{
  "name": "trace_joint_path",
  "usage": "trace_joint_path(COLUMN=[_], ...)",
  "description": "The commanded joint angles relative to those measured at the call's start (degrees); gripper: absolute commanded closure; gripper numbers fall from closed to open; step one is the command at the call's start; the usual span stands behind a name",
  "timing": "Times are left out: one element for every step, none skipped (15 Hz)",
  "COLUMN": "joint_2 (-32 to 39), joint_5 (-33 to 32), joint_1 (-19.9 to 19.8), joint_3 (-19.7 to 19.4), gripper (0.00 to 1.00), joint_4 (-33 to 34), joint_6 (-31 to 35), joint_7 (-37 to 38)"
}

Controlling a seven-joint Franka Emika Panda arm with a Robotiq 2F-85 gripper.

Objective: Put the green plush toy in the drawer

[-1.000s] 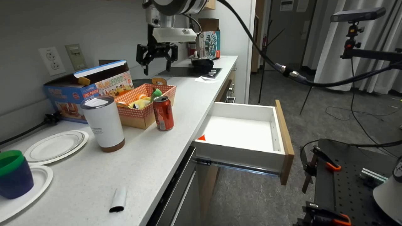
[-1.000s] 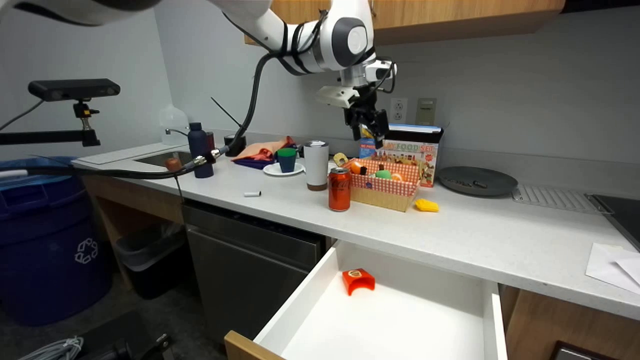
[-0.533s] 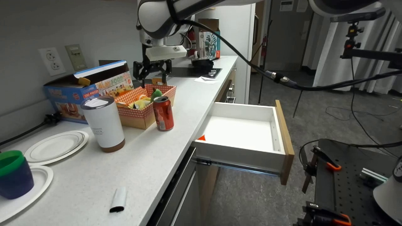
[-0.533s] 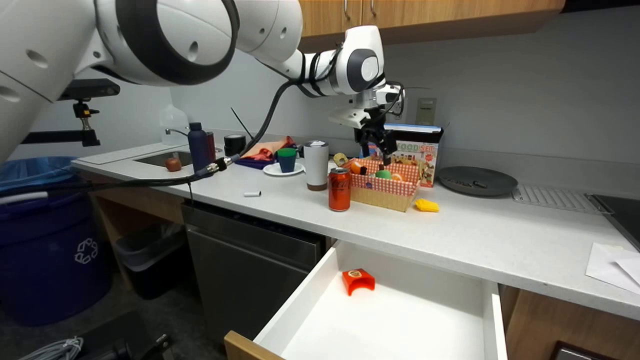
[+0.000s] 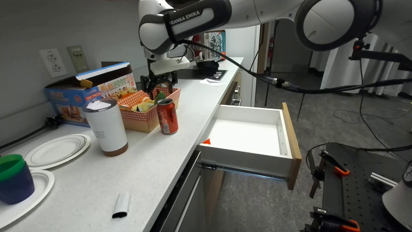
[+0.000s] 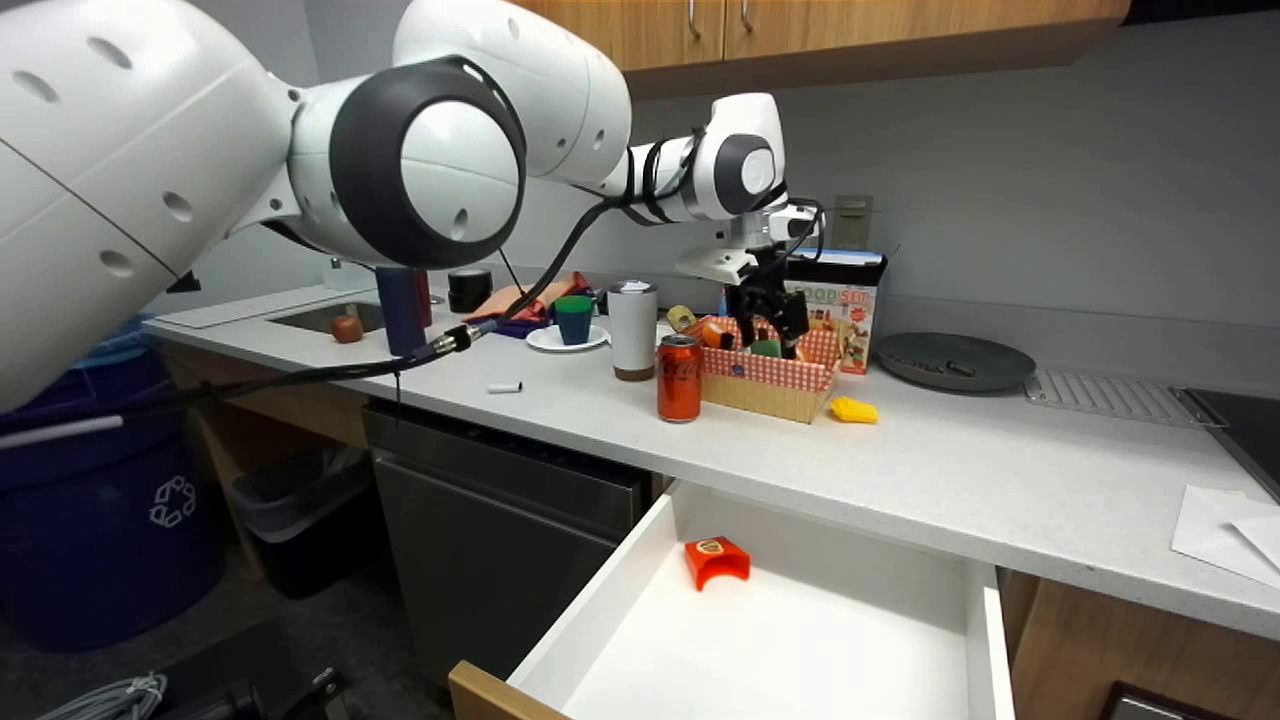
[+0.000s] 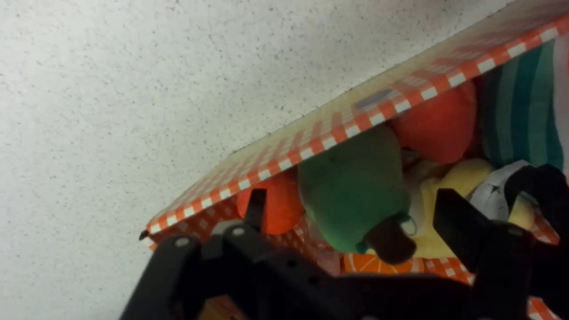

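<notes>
In an exterior view, I have at the front the open drawer (image 6: 820, 640), where one red piece (image 6: 717, 560) lies. Farther, on the counter (image 6: 960, 465), I see the red can (image 6: 679, 380) and, just beside it, the basket (image 6: 765, 398). Inside it rests the green toy (image 7: 351, 186). My gripper (image 7: 351, 212) is above this toy, its jaws spread to both sides. Behind the basket stands a box (image 6: 852, 318).

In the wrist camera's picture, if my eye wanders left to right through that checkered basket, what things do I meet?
Rounded orange-red item → green plush toy → rounded red item → teal-striped item. Other things there overlap these, so I leave them out.
</notes>
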Motion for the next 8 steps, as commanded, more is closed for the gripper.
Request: trace_joint_path(joint_2=[5.44,5.87,5.95,6.00,5.74,5.34,4.64,4.03], joint_5=[1.16,1.26,0.88,0.79,1.17,1.19,1.23,1.29], joint_1=[0.11,0.07,-0.53,-0.54,-0.71,-0.69,-0.63,-0.58], joint_3=[-0.70,-0.60,0.54,0.56,0.96,1.05,1.14,1.25], gripper=[0.31,0.40,0.47,0.55,0.63,0.70,0.79,0.85], joint_4=[9.59,10.43,10.75,11.12,11.26,11.25,10.96,10.82], joint_6=[-4.62,-5.08,-5.58,-5.92,-6.38,-6.46,-6.82,-7.14], joint_7=[-1.04,-1.25,-1.37,-1.51,-1.69,-1.57,-1.44,-1.50])
